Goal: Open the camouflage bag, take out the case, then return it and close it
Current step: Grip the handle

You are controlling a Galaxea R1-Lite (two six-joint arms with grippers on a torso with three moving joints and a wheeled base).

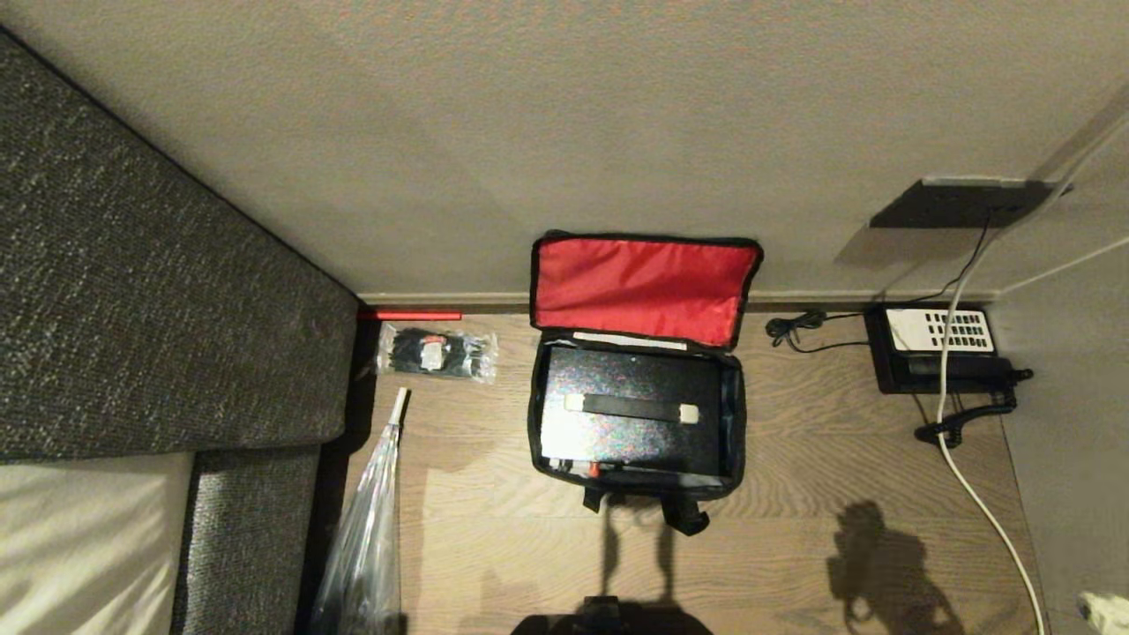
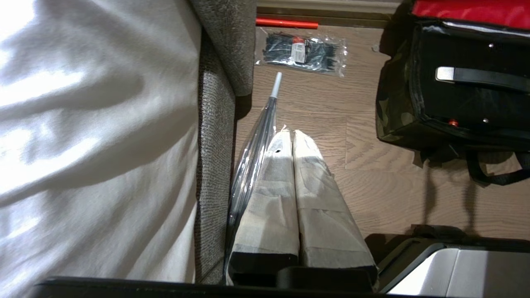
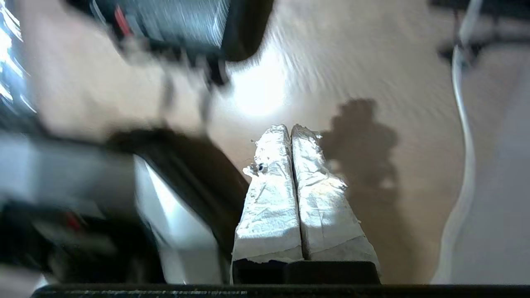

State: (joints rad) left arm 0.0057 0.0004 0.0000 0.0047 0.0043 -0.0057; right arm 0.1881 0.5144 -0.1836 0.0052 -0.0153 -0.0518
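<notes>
Both tools are nearest my cameras, clenched on nothing — left tool (image 2: 292, 134) beside the sofa (image 1: 159, 265), right tool (image 3: 290, 130) over bare floor (image 1: 794, 476). I'm seeing the camouflage bag (image 1: 637, 481) lying well ahead, lid thrown back, the case (image 1: 631, 410) inside. I'm judging closing comes next, calling for reaching the red lid (image 1: 644, 287).
</notes>
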